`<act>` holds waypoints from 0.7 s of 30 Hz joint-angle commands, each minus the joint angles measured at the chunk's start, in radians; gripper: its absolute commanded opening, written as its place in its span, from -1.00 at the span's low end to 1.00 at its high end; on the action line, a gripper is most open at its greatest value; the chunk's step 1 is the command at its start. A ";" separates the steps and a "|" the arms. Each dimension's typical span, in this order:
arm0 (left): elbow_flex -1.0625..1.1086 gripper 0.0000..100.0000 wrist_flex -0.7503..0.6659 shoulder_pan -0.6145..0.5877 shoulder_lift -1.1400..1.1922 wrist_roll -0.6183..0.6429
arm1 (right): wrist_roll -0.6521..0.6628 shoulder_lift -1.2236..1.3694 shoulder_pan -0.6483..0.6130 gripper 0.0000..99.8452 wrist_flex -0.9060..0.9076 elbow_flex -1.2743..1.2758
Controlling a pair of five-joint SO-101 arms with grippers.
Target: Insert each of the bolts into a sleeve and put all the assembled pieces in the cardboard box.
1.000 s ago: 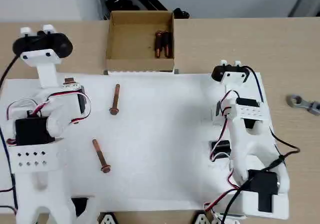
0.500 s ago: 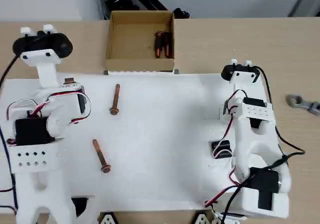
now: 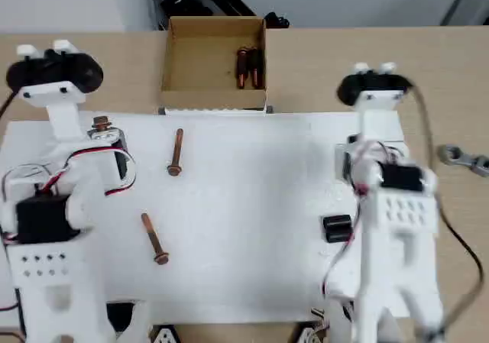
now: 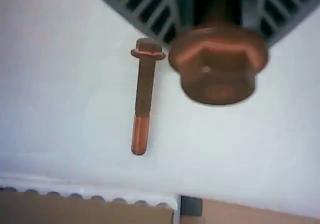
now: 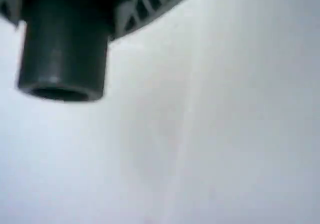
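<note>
The left jaws are closed on a bolt point(image 4: 217, 67), held over the white sheet point(image 3: 252, 205) on the bench point(image 3: 443, 60). The right jaws hold a black sleeve point(image 5: 62, 49) over the sheet too. One loose bolt point(image 3: 176, 152) lies near the cardboard box point(image 3: 191, 60), another bolt point(image 3: 154, 238) lies nearer the arms' bases, and finished pieces point(image 3: 248, 66) sit inside the box.

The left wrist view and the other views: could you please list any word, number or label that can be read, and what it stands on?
No text can be read.
Bolt nearest the left wrist camera: faint marks on its head, too blurred to read.
Cardboard box: no print visible.
Sleeve: plain, no marking visible.
</note>
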 commanded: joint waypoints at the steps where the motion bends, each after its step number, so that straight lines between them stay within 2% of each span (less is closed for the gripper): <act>1: -0.005 -0.99 -0.015 -0.002 -0.044 0.003 | 0.011 -0.272 -0.010 -0.99 0.101 -0.034; 4: -0.005 -0.99 -0.015 0.000 -0.043 0.003 | 0.011 -0.440 -0.016 -0.99 0.208 -0.034; 7: 0.016 -0.99 -0.026 0.005 -0.044 0.002 | 0.011 -0.584 -0.082 -0.99 0.341 -0.032; 11: 0.102 -0.99 -0.095 0.005 -0.046 0.002 | 0.061 -0.730 -0.156 -0.99 0.363 0.006; 15: 0.137 -0.99 -0.172 0.011 -0.048 0.005 | 0.068 -0.789 -0.229 -0.99 0.263 0.198; 18: 0.136 -0.99 -0.221 0.048 -0.048 0.009 | 0.060 -0.794 -0.252 -0.99 0.084 0.351; 21: 0.136 -0.99 -0.267 0.115 -0.048 0.021 | 0.034 -0.792 -0.332 -0.99 -0.119 0.456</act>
